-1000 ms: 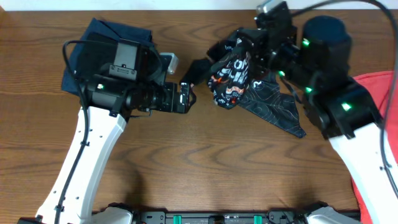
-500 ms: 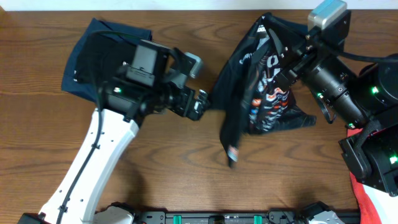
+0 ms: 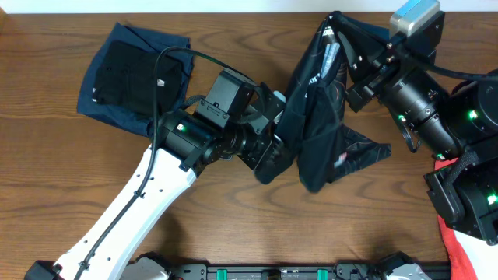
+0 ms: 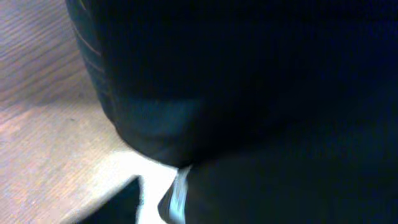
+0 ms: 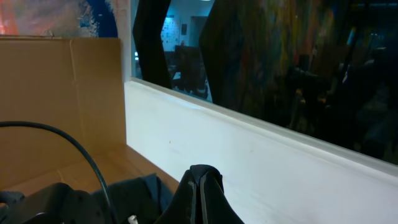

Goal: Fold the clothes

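The black jersey (image 3: pixel 319 117) hangs lifted over the table, its top pinched in my right gripper (image 3: pixel 342 35). In the right wrist view a peak of the black jersey (image 5: pixel 202 186) stands squeezed between the shut jaws. My left gripper (image 3: pixel 274 155) is pushed into the jersey's lower left edge. Dark jersey cloth (image 4: pixel 249 74) fills most of the left wrist view and hides the jaws. The jersey's bottom corner (image 3: pixel 366 152) trails on the wood.
A folded navy garment (image 3: pixel 105 85) with a black one (image 3: pixel 136 70) on top lies at the back left. A red T-shirt (image 3: pixel 486 82) shows at the right edge. The bare wooden table (image 3: pixel 233 218) runs along the front.
My left arm has swung right and reached the jersey's lower edge. The jersey now hangs narrower and more bunched from the right gripper, which has moved higher.
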Action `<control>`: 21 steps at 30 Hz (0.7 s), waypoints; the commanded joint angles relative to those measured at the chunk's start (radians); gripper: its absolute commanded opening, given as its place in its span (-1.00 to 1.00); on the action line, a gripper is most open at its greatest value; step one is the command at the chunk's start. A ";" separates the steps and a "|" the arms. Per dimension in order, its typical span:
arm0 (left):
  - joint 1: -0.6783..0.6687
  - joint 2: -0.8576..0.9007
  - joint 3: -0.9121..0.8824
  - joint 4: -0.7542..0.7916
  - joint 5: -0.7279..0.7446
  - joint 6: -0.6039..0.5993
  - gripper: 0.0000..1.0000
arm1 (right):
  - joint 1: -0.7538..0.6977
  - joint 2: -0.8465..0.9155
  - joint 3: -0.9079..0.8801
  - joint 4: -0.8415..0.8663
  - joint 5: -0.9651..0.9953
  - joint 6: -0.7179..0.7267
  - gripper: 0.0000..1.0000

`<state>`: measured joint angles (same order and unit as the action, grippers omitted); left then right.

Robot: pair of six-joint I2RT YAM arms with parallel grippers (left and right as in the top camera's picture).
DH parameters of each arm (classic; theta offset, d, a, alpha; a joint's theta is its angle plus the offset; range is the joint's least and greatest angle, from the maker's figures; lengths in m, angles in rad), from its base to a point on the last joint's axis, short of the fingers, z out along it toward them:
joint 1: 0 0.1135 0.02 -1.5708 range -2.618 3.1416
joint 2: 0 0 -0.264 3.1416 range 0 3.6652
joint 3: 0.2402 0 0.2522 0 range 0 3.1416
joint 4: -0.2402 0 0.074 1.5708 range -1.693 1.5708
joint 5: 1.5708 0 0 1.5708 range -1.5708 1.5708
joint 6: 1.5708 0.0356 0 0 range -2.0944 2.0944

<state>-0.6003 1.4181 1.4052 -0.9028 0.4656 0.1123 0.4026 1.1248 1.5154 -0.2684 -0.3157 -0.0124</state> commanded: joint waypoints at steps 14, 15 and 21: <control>-0.002 -0.273 0.044 -0.003 -0.609 -0.051 -0.88 | 0.002 0.026 0.008 -0.338 0.363 -0.011 -0.95; -0.002 -0.311 0.047 0.007 -0.655 -0.066 -0.88 | 0.002 0.041 0.008 -0.366 0.365 -0.011 -0.95; -0.002 -0.451 0.047 0.037 -0.714 -0.070 -0.88 | 0.002 0.150 0.008 -0.496 0.357 -0.010 -0.43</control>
<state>-0.6003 1.0058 1.4330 -0.8700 -0.1558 0.0635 0.4026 1.2201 1.5173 -0.7311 0.0097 -0.0097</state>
